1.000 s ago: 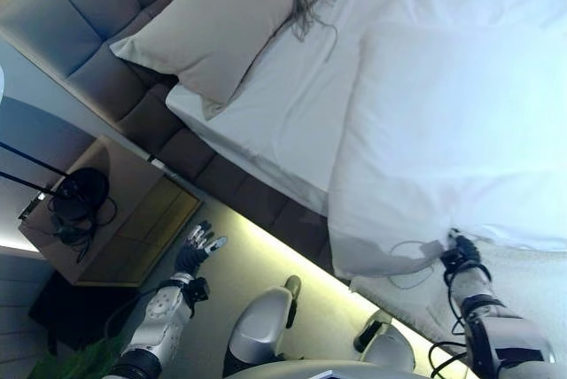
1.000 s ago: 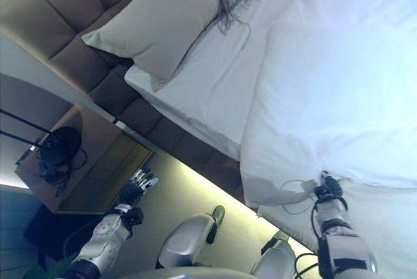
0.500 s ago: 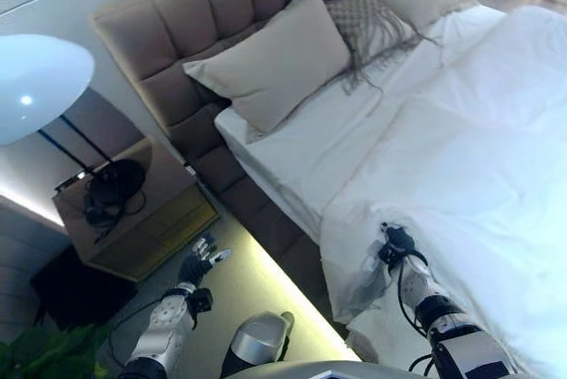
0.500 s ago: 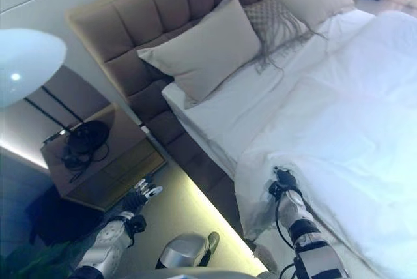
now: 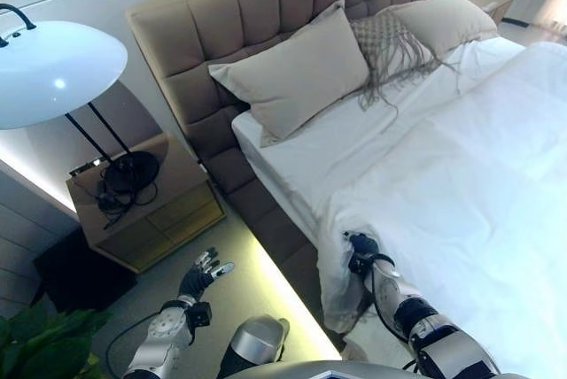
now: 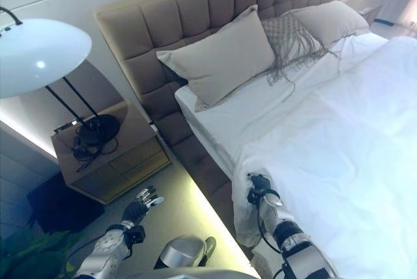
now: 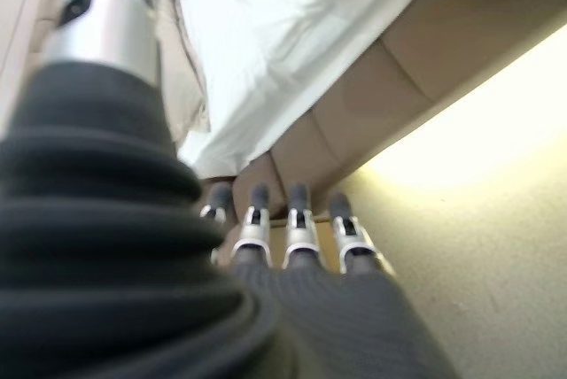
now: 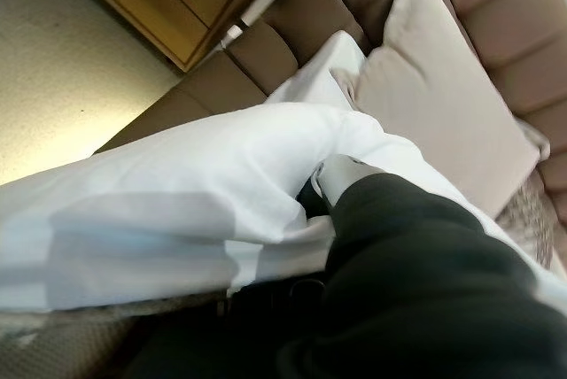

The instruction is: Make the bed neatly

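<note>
A white duvet point(image 5: 461, 175) covers most of the bed, and bare white sheet point(image 5: 328, 149) shows between its upper edge and the pillows. My right hand point(image 5: 361, 251) is at the duvet's near corner on the bed's side edge. It is shut on the duvet, and the cloth bunches over its fingers in the right wrist view point(image 8: 177, 193). The corner hangs down below the hand. A large beige pillow point(image 5: 297, 73), a fringed cushion point(image 5: 385, 38) and a second pillow point(image 5: 438, 20) lean on the padded headboard point(image 5: 266, 7). My left hand point(image 5: 199, 274) is open over the floor, fingers point(image 7: 297, 220) straight.
A wooden nightstand point(image 5: 146, 206) stands left of the bed with a white-shaded lamp point(image 5: 53, 69) and cables on it. A lit strip of floor runs along the bed base point(image 5: 275, 228). A green plant point(image 5: 44, 344) is at the lower left.
The camera has swung, so the whole scene shifted. My right hand has pulled the duvet corner along the bed's side towards the headboard. My left hand stays open over the floor.
</note>
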Motion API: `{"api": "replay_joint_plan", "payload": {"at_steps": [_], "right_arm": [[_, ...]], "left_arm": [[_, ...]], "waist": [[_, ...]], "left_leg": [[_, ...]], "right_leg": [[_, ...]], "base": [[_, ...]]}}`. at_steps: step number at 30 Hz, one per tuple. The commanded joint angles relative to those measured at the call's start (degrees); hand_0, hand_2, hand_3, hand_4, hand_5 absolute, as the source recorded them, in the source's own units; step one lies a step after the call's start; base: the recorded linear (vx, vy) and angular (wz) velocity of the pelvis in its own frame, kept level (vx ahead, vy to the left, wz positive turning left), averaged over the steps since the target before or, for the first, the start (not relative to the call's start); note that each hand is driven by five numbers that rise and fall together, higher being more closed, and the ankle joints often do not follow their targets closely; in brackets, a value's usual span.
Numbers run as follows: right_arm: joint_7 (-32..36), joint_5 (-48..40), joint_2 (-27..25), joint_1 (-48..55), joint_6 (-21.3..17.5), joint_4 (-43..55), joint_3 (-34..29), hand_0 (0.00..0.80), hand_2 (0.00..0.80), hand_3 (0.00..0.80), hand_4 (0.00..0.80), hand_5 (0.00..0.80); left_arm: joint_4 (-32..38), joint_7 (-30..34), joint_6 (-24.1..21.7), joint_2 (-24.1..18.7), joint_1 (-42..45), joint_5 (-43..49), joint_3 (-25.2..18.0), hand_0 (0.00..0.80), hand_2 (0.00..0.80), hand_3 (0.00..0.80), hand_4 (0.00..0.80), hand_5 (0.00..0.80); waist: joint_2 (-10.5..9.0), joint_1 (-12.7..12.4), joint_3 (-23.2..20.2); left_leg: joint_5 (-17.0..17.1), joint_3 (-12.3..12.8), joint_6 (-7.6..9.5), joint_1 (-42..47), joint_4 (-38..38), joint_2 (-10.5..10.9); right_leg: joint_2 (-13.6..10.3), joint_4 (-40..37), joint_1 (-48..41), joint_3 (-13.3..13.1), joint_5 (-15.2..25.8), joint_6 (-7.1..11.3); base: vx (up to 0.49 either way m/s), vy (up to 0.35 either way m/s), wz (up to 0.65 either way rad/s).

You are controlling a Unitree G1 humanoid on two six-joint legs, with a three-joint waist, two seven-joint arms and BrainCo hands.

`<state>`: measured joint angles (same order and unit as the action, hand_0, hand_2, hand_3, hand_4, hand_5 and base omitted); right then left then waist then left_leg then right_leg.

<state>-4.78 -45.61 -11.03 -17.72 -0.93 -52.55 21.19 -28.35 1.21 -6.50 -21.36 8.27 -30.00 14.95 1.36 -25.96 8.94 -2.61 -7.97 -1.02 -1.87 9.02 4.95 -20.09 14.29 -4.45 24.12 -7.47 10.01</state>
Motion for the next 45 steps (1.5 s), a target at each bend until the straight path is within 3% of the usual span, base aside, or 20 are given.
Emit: {"api": "replay_joint_plan", "payload": {"at_steps": [1, 12, 20, 21, 23, 24, 26, 32, 36, 38, 45], "right_arm": [[5.72, 4.38, 1.96, -6.58, -0.53, 8.12, 3.76, 0.8, 0.8, 0.8, 0.8, 0.8], [7.42, 7.55, 5.79, -12.15, 4.28, 6.14, 7.31, 0.8, 0.8, 0.8, 0.8, 0.8], [5.38, 7.38, 8.13, -11.46, 4.4, 7.07, 9.9, 0.8, 0.8, 0.8, 0.8, 0.8], [4.94, 6.7, 8.01, -11.51, 4.43, 6.95, 9.72, 0.653, 0.653, 0.653, 0.653, 0.653], [4.78, 6.58, 8.02, -11.77, 4.62, 6.61, 9.15, 0.216, 0.216, 0.216, 0.216, 0.216], [4.95, 6.5, 7.96, -11.81, 4.65, 6.53, 9.03, 0.182, 0.182, 0.182, 0.182, 0.182], [4.93, 6.29, 7.88, -11.96, 4.59, 6.6, 8.95, 0.0, 0.0, 0.0, 0.0, 0.0], [3.18, 5.62, 7.87, -12.05, 5.57, 5.92, 8.05, 0.0, 0.0, 0.0, 0.0, 0.0], [2.99, 7.26, 6.36, -9.32, 12.47, 4.56, 6.91, 0.0, 0.0, 0.0, 0.0, 0.0], [3.3, 6.79, 5.39, -7.17, 13.77, 4.21, 6.96, 0.0, 0.0, 0.0, 0.0, 0.0], [5.35, 2.64, 3.29, 1.05, 12.79, 5.25, 4.68, 0.0, 0.0, 0.0, 0.0, 0.0]], "left_arm": [[3.1, -0.12, 0.16, -1.55, -1.55, 0.47, -0.31, 0.0, 0.0, 0.0, 0.0, 0.0], [-0.69, 1.32, -1.33, -0.59, 3.16, 2.05, -2.07, 0.0, 0.0, 0.0, 0.0, 0.0], [0.45, 1.45, -1.08, -0.63, 4.27, 3.25, -2.48, 0.0, 0.0, 0.0, 0.0, 0.0], [0.57, 1.54, -1.06, -0.82, 4.43, 3.34, -2.45, 0.0, 0.0, 0.0, 0.0, 0.0], [0.61, 1.55, -1.01, -0.91, 4.47, 3.45, -2.48, 0.0, 0.0, 0.0, 0.0, 0.0], [0.57, 1.55, -0.98, -0.89, 4.48, 3.58, -2.51, 0.0, 0.0, 0.0, 0.0, 0.0], [0.6, 1.44, -0.94, -0.91, 4.5, 3.64, -2.56, 0.0, 0.0, 0.0, 0.0, 0.0], [0.2, 1.53, -0.91, -0.93, 4.16, 3.37, -2.32, 0.0, 0.0, 0.0, 0.0, 0.0], [-0.28, 2.18, -0.62, -0.74, 4.15, 4.79, -3.21, 0.0, 0.0, 0.0, 0.0, 0.0], [-0.1, 2.24, -0.26, -0.72, 4.09, 5.4, -3.71, 0.0, 0.0, 0.0, 0.0, 0.0], [1.08, 1.16, 0.12, -0.29, 3.43, 6.4, -5.39, 0.0, 0.0, 0.0, 0.0, 0.0]], "waist": [[-1.18, -2.93, -0.03], [-1.16, -6.07, -0.47], [-1.57, -6.9, -0.6], [-1.68, -6.9, -0.7], [-1.82, -6.83, -0.8], [-1.89, -6.79, -0.87], [-2.01, -6.62, -0.98], [-1.98, -6.06, -1.3], [-2.42, -5.47, -1.39], [-2.62, -5.22, -1.35], [-2.9, -3.32, -1.34]], "left_leg": [[2.91, 1.71, -0.34, 0.36, 1.65, -2.05], [2.85, -0.3, 0.0, 1.17, 2.5, -0.81], [2.84, -0.23, 0.13, 1.43, 2.85, -0.6], [2.86, -0.15, 0.13, 1.59, 2.78, -0.68], [2.85, -0.08, 0.12, 1.88, 2.6, -0.84], [2.89, -0.06, 0.13, 1.98, 2.48, -0.91], [3.08, 0.08, 0.11, 2.24, 2.08, -1.11], [3.32, 0.92, 0.05, 2.9, 1.28, -1.73], [3.28, 1.25, 0.15, 2.73, 1.06, -1.72], [3.12, 1.47, 0.29, 2.81, 0.98, -1.77], [2.22, 2.92, 1.02, 2.91, 0.83, -2.14]], "right_leg": [[-2.99, -2.25, -1.39, 1.39, 12.63, 0.79], [-4.76, 0.03, -2.87, 3.76, 12.48, 0.79], [-5.08, -0.35, -3.55, 4.01, 13.38, 1.19], [-5.07, -0.43, -3.67, 4.08, 13.55, 1.25], [-4.92, -0.68, -3.85, 4.14, 13.73, 1.24], [-4.79, -0.9, -3.98, 4.16, 13.82, 1.26], [-4.44, -1.35, -4.24, 4.06, 14.02, 1.31], [-3.85, -1.93, -4.8, 4.07, 14.01, 1.39], [-4.06, -1.81, -4.0, 3.68, 14.82, 1.6], [-4.04, -1.61, -3.62, 3.48, 14.89, 1.64], [-3.09, -0.94, -1.76, 1.37, 14.55, 1.17]], "base": [[0.057, 0.1, 0.21], [0.051, 0.105, 0.26], [0.015, 0.019, 0.07], [0.007, -0.032, -0.01], [0.007, -0.041, -0.02], [0.005, -0.046, -0.04], [0.008, -0.044, -0.03], [0.002, -0.013, -0.01], [-0.017, -0.058, 0.0], [-0.011, -0.087, -0.02], [-0.025, -0.081, -0.14]]}}
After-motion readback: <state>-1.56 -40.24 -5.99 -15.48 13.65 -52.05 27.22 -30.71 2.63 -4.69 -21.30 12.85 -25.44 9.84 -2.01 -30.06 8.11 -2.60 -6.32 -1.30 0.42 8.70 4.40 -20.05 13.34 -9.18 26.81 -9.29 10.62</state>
